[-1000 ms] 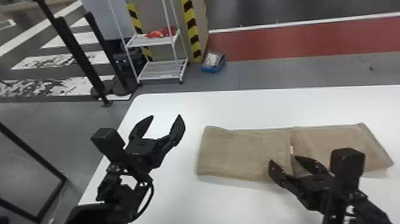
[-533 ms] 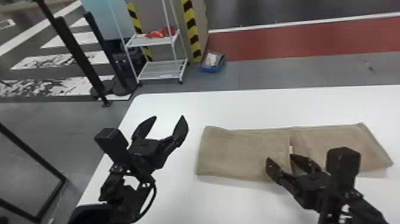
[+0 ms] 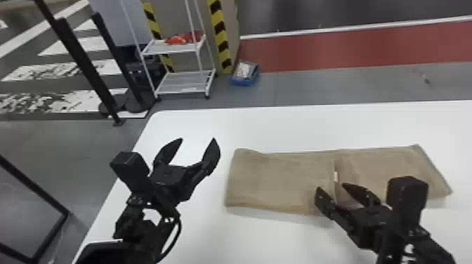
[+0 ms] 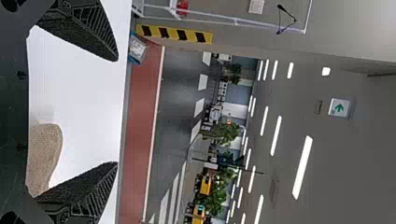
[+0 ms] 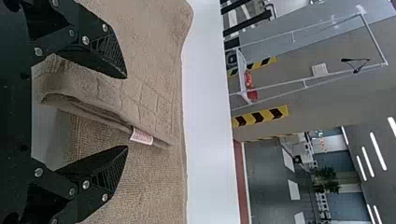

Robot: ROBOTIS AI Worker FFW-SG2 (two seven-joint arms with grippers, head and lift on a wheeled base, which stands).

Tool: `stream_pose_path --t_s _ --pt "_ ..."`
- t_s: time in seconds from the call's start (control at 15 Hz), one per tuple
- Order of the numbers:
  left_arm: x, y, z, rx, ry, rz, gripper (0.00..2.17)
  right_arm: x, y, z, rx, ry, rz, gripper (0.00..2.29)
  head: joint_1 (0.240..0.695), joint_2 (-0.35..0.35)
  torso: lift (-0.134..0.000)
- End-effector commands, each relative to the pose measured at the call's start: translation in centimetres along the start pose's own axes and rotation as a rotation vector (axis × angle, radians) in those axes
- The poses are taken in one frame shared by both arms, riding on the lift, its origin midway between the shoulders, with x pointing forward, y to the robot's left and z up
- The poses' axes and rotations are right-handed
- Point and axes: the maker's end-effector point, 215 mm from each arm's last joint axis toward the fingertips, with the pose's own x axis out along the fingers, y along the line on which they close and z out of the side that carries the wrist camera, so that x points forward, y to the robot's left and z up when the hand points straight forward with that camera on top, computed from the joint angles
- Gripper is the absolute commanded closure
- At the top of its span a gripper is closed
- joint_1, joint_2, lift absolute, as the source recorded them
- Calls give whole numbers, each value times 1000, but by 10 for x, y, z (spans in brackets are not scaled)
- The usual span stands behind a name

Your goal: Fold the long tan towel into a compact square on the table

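And over to the tan towel (image 3: 277,179), stretched across the white table (image 3: 281,130), doubled over toward the left. Likely laid this way to bring the loose end near mid-length, ready for another fold. See the care label (image 5: 141,136) right at the flap's edge, lifted a little off the layer below. Now to the right gripper (image 3: 331,187): over the near side, with fingers partly open and the raised edge in between, unpinched. Hard to tell about any touch. Probably placed there to catch or straighten that flap. Across to the left gripper (image 3: 197,139): beyond the folded end, wide open and empty, perhaps held aside to leave room. Careful here: easy to snag only the top layer.
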Motion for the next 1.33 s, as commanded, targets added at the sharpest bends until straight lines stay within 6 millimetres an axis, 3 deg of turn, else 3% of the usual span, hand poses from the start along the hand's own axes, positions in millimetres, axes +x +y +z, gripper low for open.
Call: stream_pose_path --t_s 0.0,0.6,0.73,0.8,1.0,1.07,1.27 --pt "2 -2 0 1 -1 -4 90 4 -1 1 -3 6 -1 407 695 233 -125" --pt "3 -2 -4 3 8 -5 93 7 3 2 -5 14 7 829 695 232 -125" --pt "4 -2 -7 1 14 -5 93 8 2 5 -8 8 6 829 695 232 -125" --pt "4 -3 -7 0 14 -8 93 8 1 4 -7 9 5 947 695 232 -125" --pt "4 -3 -8 0 16 -8 93 7 -1 4 -5 8 2 977 695 227 -125" --pt "4 -3 -8 0 16 -8 93 8 -2 8 -8 -1 3 1173 695 227 -125" --pt "3 -1 -6 4 14 -4 93 6 -5 27 -13 -50 -1 1160 695 223 -125"
